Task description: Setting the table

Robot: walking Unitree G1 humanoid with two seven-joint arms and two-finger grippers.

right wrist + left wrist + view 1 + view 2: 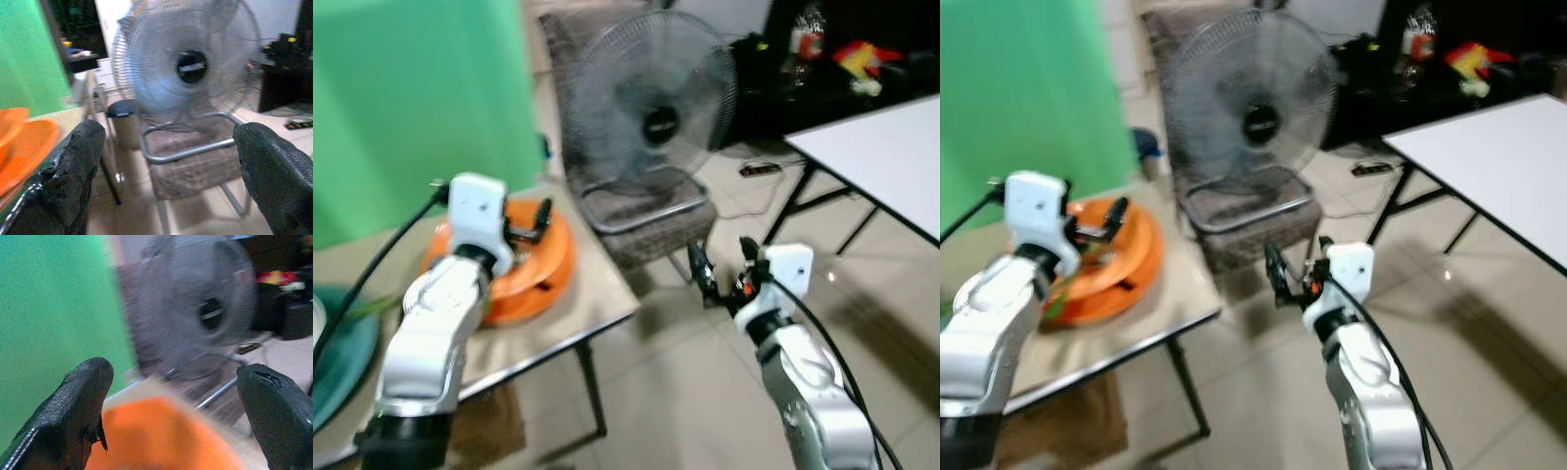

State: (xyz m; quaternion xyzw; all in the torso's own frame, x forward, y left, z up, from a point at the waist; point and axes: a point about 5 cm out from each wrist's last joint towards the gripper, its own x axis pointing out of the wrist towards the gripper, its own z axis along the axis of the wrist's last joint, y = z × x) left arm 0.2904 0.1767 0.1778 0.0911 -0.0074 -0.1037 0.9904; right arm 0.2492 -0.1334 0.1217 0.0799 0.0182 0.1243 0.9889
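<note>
Hovering: left gripper [530,227] over the orange plates [536,269], fingers spread wide, nothing held
Orange plates: stacked on the beige table [597,299], near its corner closest to the fan [651,108]
Right gripper [722,269]: off the beige table's edge, above the tiled floor [705,392], pointing toward the fan; fingers wide apart, empty
Fan: grey, standing on a chair [651,211] just beyond the beige table
Teal plate [342,357]: on the beige table, on the far side of the orange plates from the fan
White table [891,157]: well apart from the fan, to its right
Green screen [411,98]: behind the beige table, left of the fan
</note>
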